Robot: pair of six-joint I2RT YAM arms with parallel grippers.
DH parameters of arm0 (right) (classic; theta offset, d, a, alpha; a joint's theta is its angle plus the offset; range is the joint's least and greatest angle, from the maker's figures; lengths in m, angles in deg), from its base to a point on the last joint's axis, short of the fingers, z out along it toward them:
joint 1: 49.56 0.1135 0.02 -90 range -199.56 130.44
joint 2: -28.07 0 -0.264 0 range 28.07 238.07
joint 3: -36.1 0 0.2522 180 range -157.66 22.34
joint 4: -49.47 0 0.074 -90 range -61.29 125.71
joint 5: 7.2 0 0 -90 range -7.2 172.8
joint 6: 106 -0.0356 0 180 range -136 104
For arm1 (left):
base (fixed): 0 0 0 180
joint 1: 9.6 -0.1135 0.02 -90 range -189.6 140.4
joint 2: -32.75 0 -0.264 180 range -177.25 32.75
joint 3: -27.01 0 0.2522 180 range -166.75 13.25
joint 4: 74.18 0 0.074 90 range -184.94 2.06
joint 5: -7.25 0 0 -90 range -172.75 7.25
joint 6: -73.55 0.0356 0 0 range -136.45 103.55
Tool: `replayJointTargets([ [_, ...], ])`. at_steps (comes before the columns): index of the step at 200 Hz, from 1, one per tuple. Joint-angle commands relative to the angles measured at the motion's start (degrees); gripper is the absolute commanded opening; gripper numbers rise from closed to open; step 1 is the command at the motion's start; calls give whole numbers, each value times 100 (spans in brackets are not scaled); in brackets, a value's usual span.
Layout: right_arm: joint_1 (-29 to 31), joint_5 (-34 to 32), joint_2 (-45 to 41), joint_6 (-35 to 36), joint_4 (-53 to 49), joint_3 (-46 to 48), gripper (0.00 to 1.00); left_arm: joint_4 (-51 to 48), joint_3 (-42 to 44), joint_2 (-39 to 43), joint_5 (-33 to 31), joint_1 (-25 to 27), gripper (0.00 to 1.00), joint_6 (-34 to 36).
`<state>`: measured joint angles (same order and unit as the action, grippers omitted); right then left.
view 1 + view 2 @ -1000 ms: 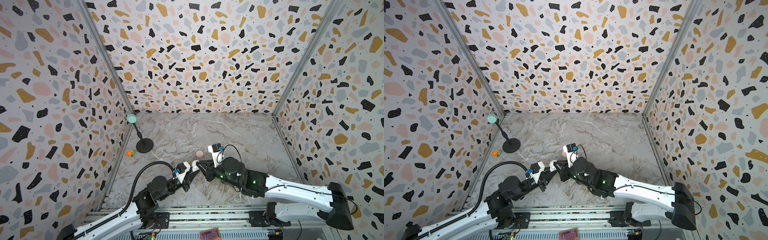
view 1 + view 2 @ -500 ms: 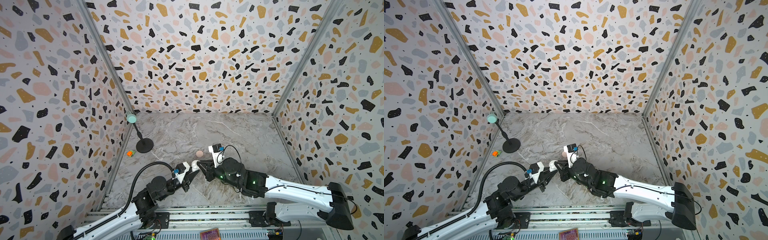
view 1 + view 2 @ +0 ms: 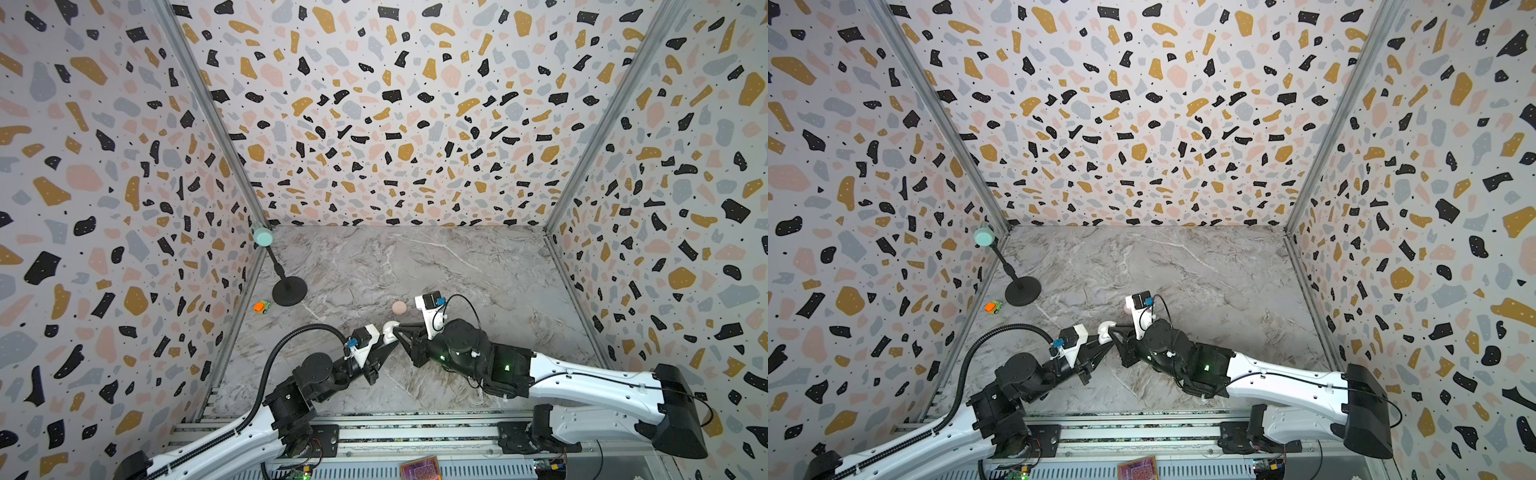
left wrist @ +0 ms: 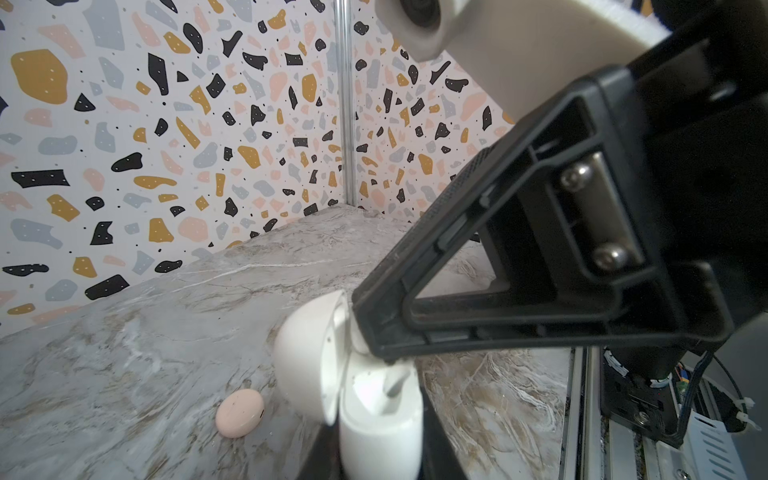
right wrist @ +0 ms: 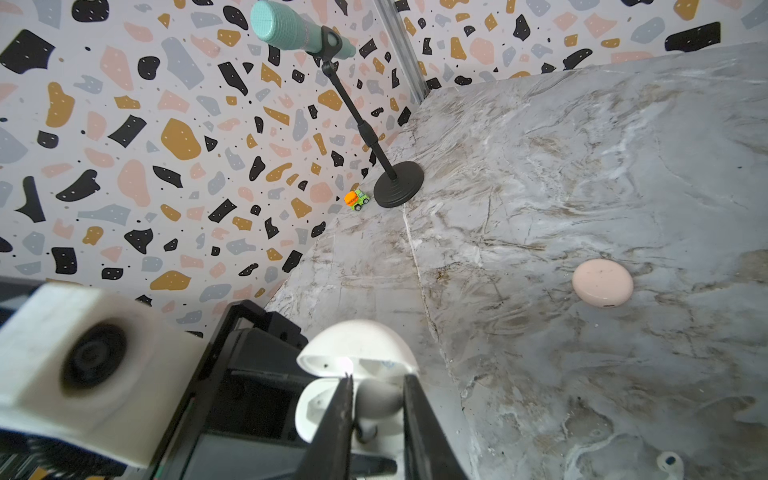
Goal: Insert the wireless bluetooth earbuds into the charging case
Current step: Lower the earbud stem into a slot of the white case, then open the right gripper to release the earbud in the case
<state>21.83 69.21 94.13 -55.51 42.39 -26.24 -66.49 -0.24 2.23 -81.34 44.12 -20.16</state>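
- Top view: the left claw (image 3: 387, 341) clamps the open white case (image 3: 390, 328); the right claw (image 3: 397, 330) reaches over it.
- Left wrist: the case lid stands open.
- Right wrist: an earbud (image 5: 376, 401) sits in the case between the right claw's narrow fingers; grip unclear.

bright even light, soft shadows; wrist views blur up close.

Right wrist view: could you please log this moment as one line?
left tool: shut on open white plastic charging case | right tool: astride small whitish earbud in it, grip unclear | closed pink round case: apart
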Motion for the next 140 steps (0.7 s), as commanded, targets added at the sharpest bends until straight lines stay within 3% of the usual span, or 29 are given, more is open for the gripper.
replayJointTargets([
  [1, 34, -99, -75, 48, -56, -15, 26, 340, 31, 64, -22, -27, 0, 42],
  [81, 41, -383, -380, 70, -354, -190, 36, 274, 40, 108, 41, -27, 0, 252],
  [140, 32, -771, -846, 250, -822, -381, 59, 169, 47, 189, 197, -28, 0, 574],
])
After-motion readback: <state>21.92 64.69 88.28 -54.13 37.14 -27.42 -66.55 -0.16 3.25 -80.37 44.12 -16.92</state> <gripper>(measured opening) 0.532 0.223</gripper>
